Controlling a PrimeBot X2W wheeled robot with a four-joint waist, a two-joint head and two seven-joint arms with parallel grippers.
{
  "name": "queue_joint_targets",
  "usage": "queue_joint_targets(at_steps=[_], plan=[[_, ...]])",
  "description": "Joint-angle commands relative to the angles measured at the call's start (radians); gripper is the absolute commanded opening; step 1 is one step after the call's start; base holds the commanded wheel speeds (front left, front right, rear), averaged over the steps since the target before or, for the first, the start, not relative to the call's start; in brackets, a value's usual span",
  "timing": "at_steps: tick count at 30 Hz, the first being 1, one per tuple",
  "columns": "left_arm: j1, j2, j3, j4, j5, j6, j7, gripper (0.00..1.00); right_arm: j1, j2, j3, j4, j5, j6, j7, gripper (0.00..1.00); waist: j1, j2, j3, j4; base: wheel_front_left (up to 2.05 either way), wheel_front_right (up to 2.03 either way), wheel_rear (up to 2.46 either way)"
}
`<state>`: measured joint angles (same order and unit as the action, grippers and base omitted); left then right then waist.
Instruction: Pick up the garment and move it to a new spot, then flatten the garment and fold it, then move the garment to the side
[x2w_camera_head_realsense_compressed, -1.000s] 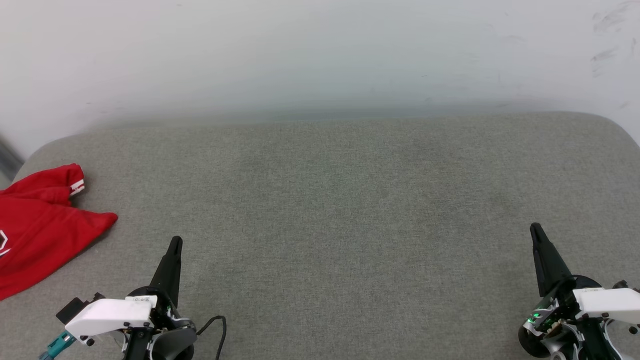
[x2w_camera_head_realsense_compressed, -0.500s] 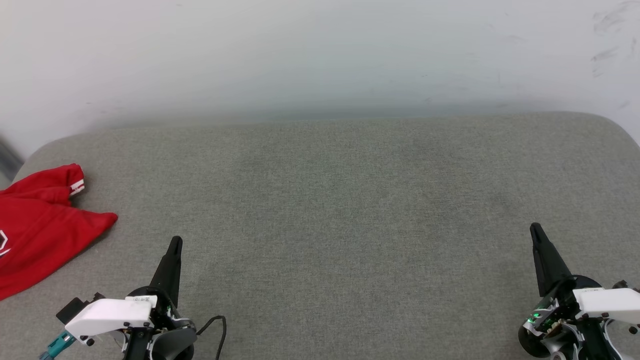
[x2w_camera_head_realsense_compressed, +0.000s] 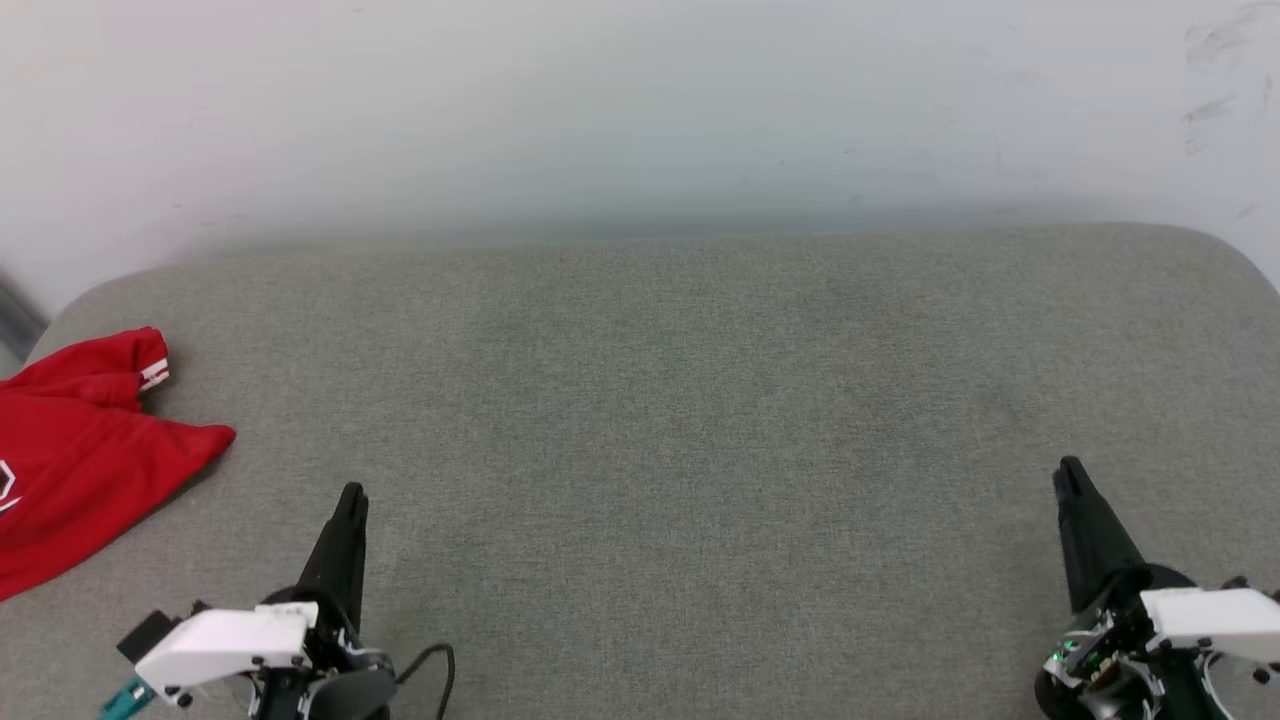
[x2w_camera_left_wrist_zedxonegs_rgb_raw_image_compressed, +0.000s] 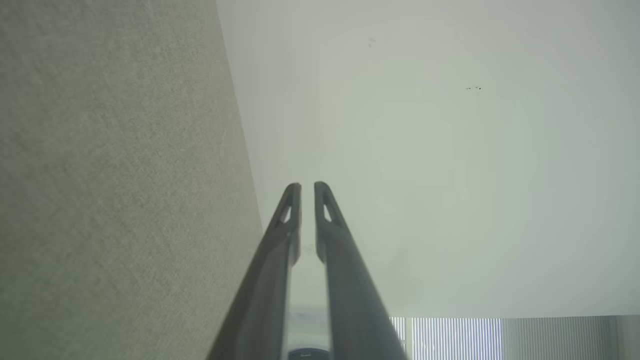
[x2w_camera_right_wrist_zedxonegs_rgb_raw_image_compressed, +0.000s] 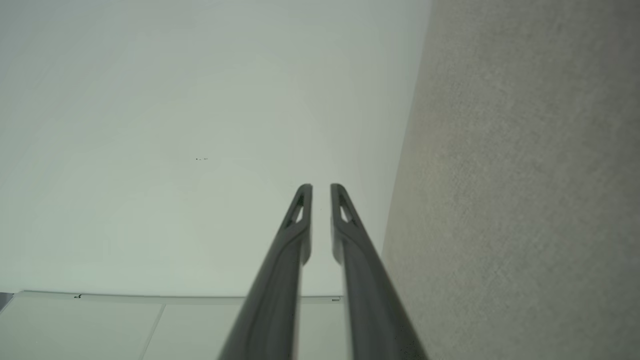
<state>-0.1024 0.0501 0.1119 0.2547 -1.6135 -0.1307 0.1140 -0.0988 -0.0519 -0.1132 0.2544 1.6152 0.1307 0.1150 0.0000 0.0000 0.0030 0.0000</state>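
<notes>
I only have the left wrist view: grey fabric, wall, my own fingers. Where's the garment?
Observer: The red garment lies crumpled at the grey cushion's left edge, partly cut off by the head view.
Operator: Is my left hand near it?
Observer: The left hand sits to its right, apart from it.
Operator: And the right hand?
Observer: The right hand is at the cushion's right side, holding nothing.

One bench (x2w_camera_head_realsense_compressed: 700, 400). One garment (x2w_camera_head_realsense_compressed: 80, 480), bench left end. Two hands, bench near edge: left hand (x2w_camera_head_realsense_compressed: 351, 495), right hand (x2w_camera_head_realsense_compressed: 1068, 470). One wall (x2w_camera_head_realsense_compressed: 640, 110) behind bench.
</notes>
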Motion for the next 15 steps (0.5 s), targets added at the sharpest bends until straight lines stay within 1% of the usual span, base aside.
queue_joint_targets(at_steps=[1,7,12,15], plan=[[0.009,-0.001,-0.001,0.009,0.000,0.000,-0.001,1.00,0.008,0.000,0.001,0.010,0.000,0.000,0.000,1.00,0.0001,0.0000,0.000,0.000,0.00,0.00,0.00],[0.027,-0.002,-0.004,-0.004,0.024,0.000,-0.028,1.00,0.024,0.001,0.002,0.014,-0.018,0.000,-0.027,1.00,0.0000,0.0000,0.001,-0.001,0.00,0.00,0.00],[0.029,-0.002,0.010,-0.016,0.072,0.004,-0.048,1.00,0.026,0.001,-0.007,0.008,-0.060,0.000,-0.047,1.00,0.0000,0.0000,0.001,-0.001,0.00,0.00,0.00],[0.029,-0.002,0.016,-0.035,0.135,0.016,-0.062,1.00,0.028,0.001,-0.014,-0.009,-0.121,0.000,-0.061,1.00,0.0000,0.0000,0.002,-0.002,0.00,0.00,0.00]])
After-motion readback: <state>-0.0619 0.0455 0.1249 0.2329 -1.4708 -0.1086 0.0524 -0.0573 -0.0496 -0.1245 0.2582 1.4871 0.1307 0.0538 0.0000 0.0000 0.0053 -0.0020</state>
